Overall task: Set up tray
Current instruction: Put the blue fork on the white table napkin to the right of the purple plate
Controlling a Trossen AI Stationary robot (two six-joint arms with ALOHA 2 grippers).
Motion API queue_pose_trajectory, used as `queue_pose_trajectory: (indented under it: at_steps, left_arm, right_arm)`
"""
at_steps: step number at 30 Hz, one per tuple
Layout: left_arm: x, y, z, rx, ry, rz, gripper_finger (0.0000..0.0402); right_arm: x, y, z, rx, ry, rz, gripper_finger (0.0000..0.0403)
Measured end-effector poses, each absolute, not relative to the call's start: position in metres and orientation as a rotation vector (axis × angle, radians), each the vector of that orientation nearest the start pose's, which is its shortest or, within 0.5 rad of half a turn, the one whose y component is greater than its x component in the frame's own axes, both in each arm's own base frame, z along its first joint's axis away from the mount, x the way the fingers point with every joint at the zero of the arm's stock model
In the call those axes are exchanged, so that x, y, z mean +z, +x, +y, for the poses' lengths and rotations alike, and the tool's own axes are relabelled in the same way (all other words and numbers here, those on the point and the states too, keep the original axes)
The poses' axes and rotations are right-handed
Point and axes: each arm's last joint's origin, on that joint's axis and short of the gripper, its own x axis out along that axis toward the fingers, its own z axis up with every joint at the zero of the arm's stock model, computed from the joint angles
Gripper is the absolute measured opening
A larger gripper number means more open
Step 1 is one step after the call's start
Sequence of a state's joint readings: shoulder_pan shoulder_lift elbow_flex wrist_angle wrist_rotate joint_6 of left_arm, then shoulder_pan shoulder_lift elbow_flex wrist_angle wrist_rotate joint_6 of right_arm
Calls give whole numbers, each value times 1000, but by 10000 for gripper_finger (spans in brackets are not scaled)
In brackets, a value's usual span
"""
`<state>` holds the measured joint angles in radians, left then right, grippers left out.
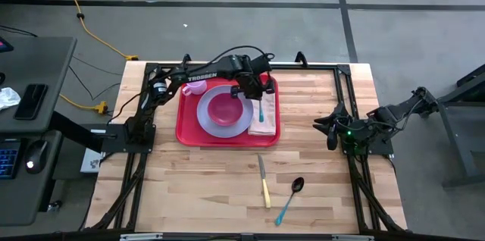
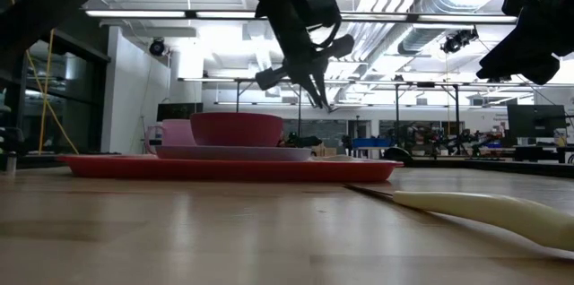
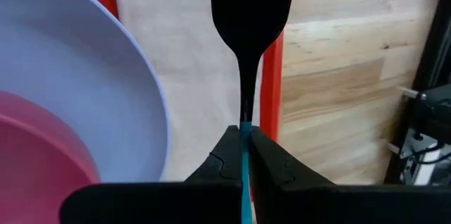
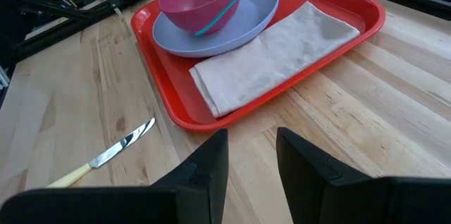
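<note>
Left claw (image 3: 243, 155) pinches a teal-handled fork (image 3: 248, 13) above the napkin (image 4: 271, 55) on the red tray (image 1: 183, 123), likely to lay it beside the plate (image 1: 206, 116), while the right claw (image 4: 248, 157) waits open near the tabletop's (image 1: 318, 188) right edge.

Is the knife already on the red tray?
No, the knife lies on the bare wooden table, apart from the red tray, next to the spoon.
</note>
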<state>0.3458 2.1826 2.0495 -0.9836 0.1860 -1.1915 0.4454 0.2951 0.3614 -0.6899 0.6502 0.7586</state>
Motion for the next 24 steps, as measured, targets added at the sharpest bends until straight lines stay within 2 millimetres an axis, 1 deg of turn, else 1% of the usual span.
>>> queue_pose_trajectory:
  at_steps: [3, 6, 9, 12, 13, 14, 16, 18, 20, 22, 24]
  left_arm:
    - [261, 439, 153, 794, -1347, 879, 35]
    - [270, 442, 151, 773, -1324, 852, 35]
    - [277, 451, 148, 746, -1293, 816, 35]
    - [274, 460, 150, 734, -1279, 827, 35]
    - [273, 460, 151, 745, -1271, 854, 35]
    - [269, 460, 151, 767, -1262, 893, 35]
    - [264, 467, 154, 770, -1256, 906, 35]
    - [256, 465, 152, 798, -1249, 979, 35]
    - [250, 469, 150, 777, -1254, 976, 35]
    - [246, 465, 148, 805, -1255, 1035, 35]
    - [246, 470, 147, 796, -1256, 1002, 35]
  right_arm:
    - [203, 81, 19, -383, 413, 423, 99]
    - [203, 81, 19, -384, 412, 422, 99]
    - [203, 81, 19, -384, 412, 422, 99]
    - [203, 81, 19, -387, 411, 420, 99]
    - [203, 81, 19, -387, 411, 420, 99]
    - [203, 81, 19, -387, 412, 420, 99]
    - [203, 81, 19, -387, 412, 420, 99]
    - [203, 81, 19, -388, 412, 420, 99]
    - [203, 81, 19, -388, 413, 420, 99]
    - [203, 81, 19, -388, 412, 420, 99]
    - [204, 81, 19, -395, 410, 415, 99]
